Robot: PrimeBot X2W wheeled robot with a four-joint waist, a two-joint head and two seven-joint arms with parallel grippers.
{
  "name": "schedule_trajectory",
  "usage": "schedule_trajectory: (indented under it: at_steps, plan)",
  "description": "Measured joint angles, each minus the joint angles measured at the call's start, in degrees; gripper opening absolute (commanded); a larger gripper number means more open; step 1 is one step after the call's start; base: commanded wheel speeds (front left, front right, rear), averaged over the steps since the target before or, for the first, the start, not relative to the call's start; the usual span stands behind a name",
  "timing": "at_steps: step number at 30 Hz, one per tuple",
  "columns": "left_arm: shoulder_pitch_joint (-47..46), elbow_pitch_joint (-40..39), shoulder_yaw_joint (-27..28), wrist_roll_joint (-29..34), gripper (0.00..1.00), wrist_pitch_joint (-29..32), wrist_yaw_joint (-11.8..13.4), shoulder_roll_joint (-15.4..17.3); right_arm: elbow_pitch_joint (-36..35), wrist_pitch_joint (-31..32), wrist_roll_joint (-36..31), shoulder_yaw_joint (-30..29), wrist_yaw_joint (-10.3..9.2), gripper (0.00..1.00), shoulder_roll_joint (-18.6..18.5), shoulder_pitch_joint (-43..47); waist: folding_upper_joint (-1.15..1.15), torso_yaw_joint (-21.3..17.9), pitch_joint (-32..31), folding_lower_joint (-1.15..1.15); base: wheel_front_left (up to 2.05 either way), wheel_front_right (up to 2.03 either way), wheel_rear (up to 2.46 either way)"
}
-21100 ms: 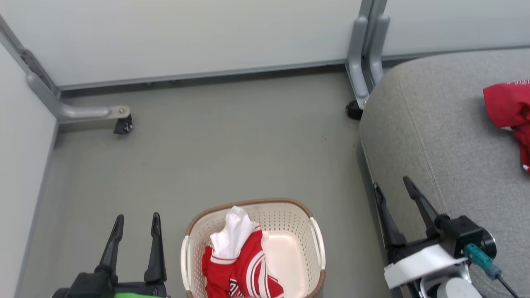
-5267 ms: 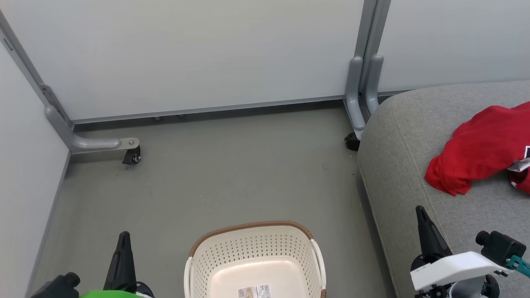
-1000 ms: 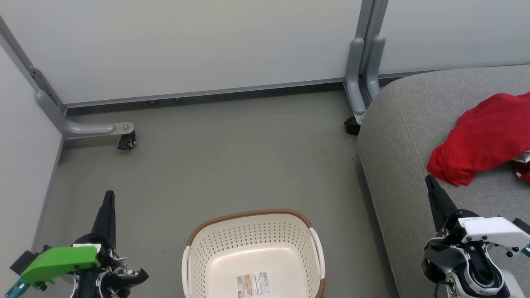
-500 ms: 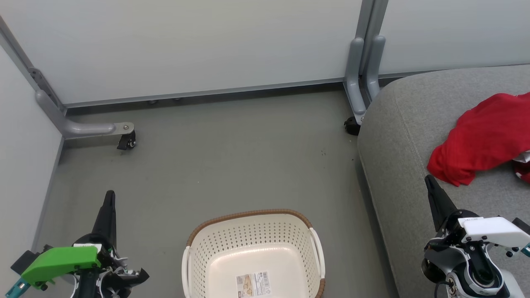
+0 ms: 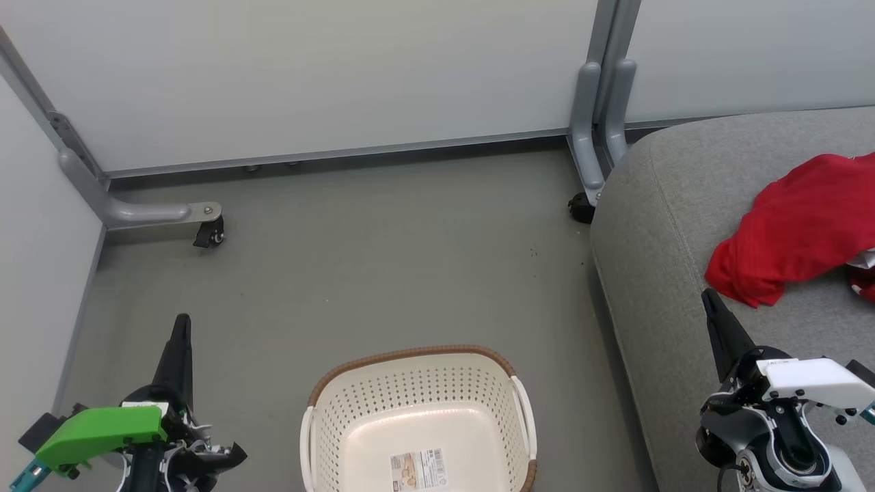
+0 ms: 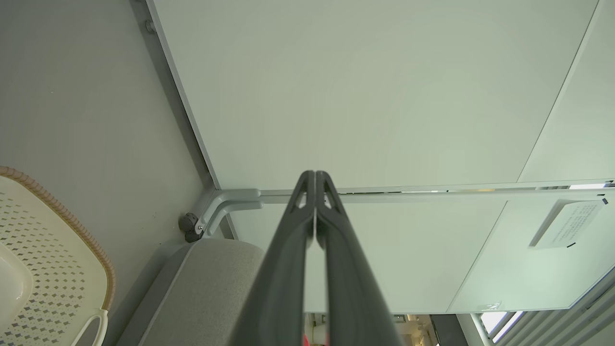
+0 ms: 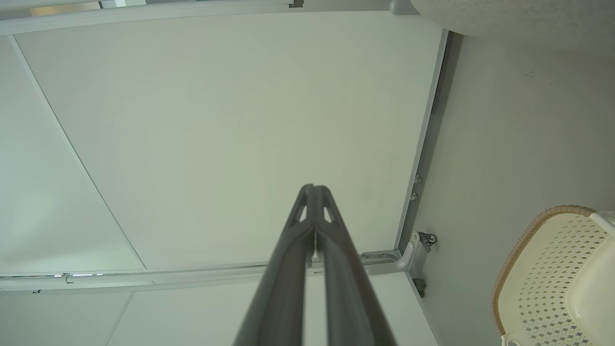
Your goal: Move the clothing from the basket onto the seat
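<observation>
Clothing [image 5: 793, 232]: one red heap on the seat [image 5: 670, 225], at 3 o'clock in my head view. White fabric and more red show at its right edge; I cannot tell how many garments that makes.

One seat, grey.

One basket [image 5: 410, 355], at 6 o'clock on the floor [image 5: 383, 260]. Inside it, one label [image 5: 418, 470] on the bottom.

Two tools. Left tool [image 5: 181, 321] at 8 o'clock over the floor, right tool [image 5: 707, 295] at 4 o'clock over the seat's edge. Both are closed, finger against finger.
</observation>
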Motion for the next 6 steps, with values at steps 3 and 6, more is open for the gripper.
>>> schedule_trajectory:
  at_steps: [3,6]
  plan:
    - [0.0,0.0,0.0,0.0,0.0,0.0,0.0,0.0,0.0,0.0,0.0,0.0,0.0,0.0,0.0,0.0,0.0,0.0,0.0,0.0,0.0,0.0,0.0]
    - [0.0,0.0,0.1,0.0,0.0,0.0,0.0,0.0,0.0,0.0,0.0,-0.1,0.0,0.0,0.0,0.0,0.0,0.0,0.0,0.0,0.0,0.0,0.0]
